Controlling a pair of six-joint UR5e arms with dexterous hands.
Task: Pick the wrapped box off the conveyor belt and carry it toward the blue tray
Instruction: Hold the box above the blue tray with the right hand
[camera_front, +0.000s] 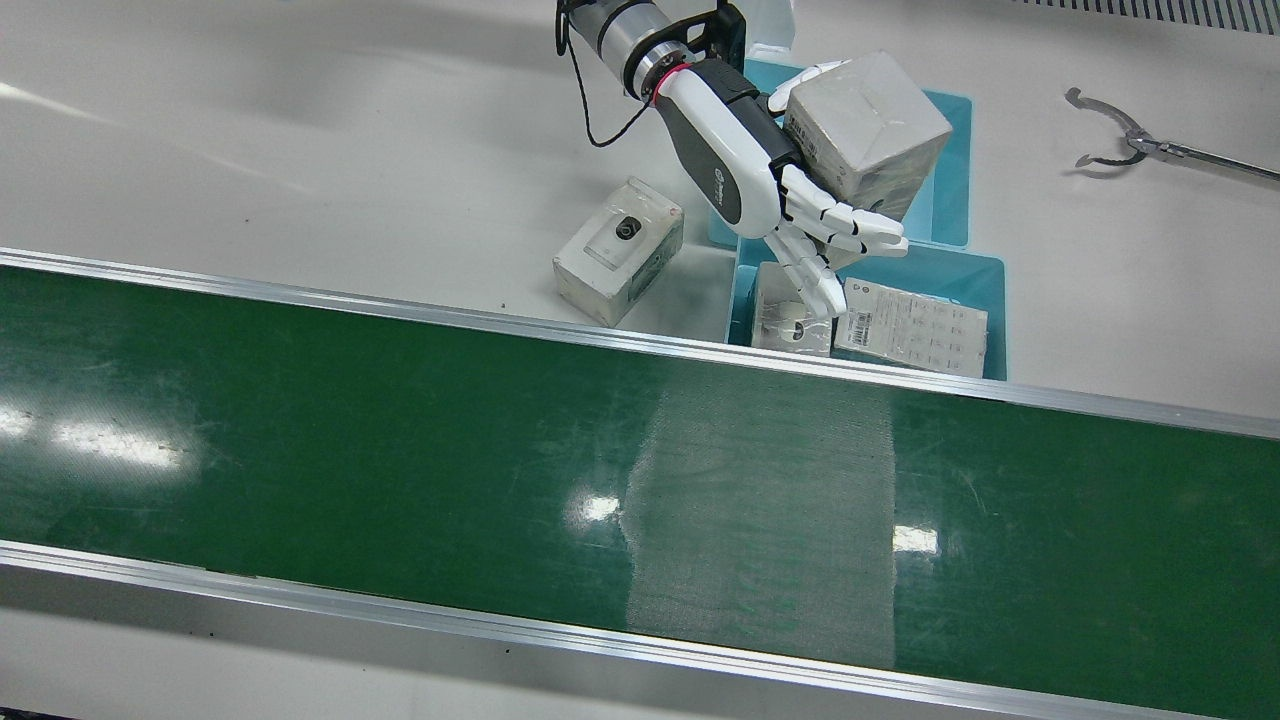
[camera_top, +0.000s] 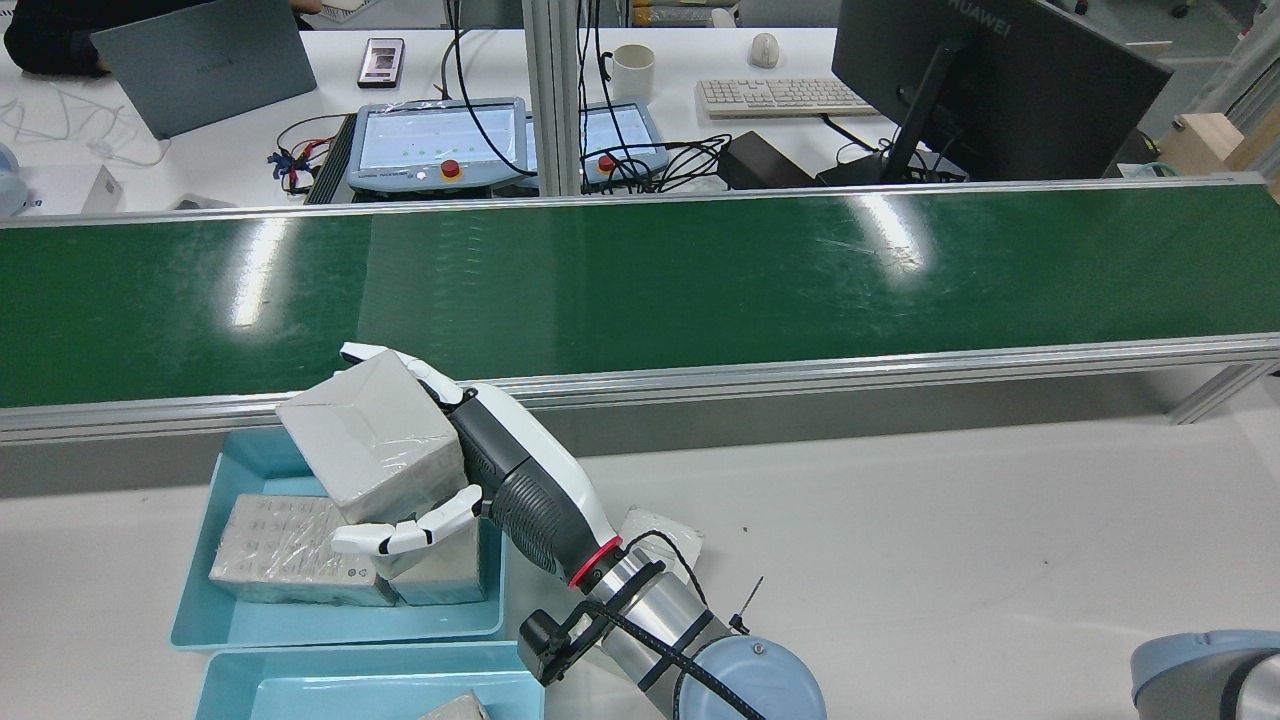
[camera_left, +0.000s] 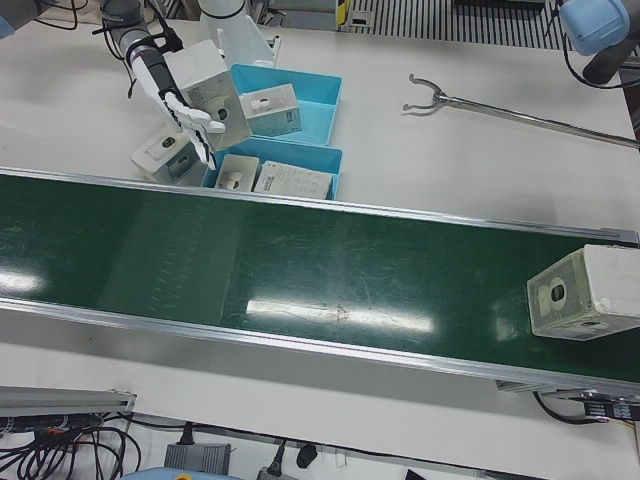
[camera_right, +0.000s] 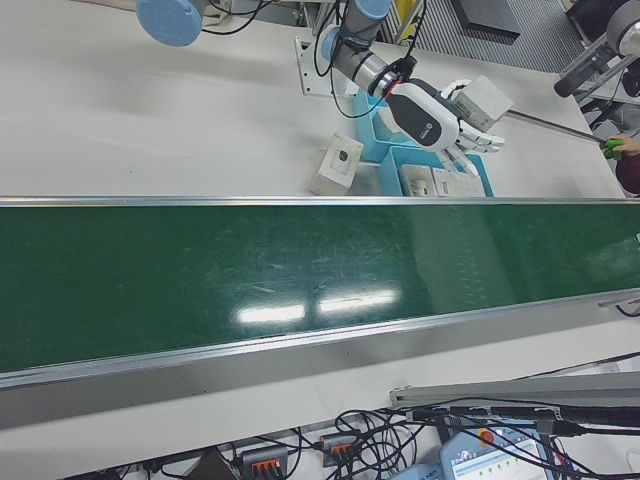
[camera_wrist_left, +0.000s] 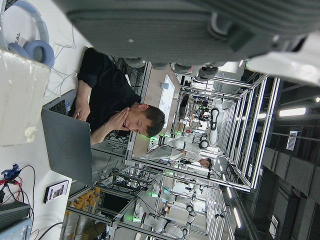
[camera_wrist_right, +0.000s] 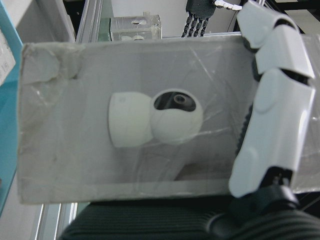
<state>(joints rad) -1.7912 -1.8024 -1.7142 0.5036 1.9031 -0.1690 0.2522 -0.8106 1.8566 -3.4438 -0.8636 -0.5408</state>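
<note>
Your right hand is clamped across opposite faces of the box, which looks light, stiff and slick-wrapped, so grip its flat sides squarely.

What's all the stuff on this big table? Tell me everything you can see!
conveyor belt: 1, green with silver rails, running across the table
blue trays: 2, light blue, side by side behind the belt
held wrapped box: 1, grey-white, in the air above the trays
tray boxes: 3, whitish and wrapped, two in the tray by the belt, one in the farther tray
table box: 1, whitish and wrapped, on the white table beside the trays
belt box: 1, whitish and wrapped, at the far end of the belt
grabber tool: 1, metal, held out over the table by a person
right hand: 1, white and dark grey, closed around the held wrapped box
</note>
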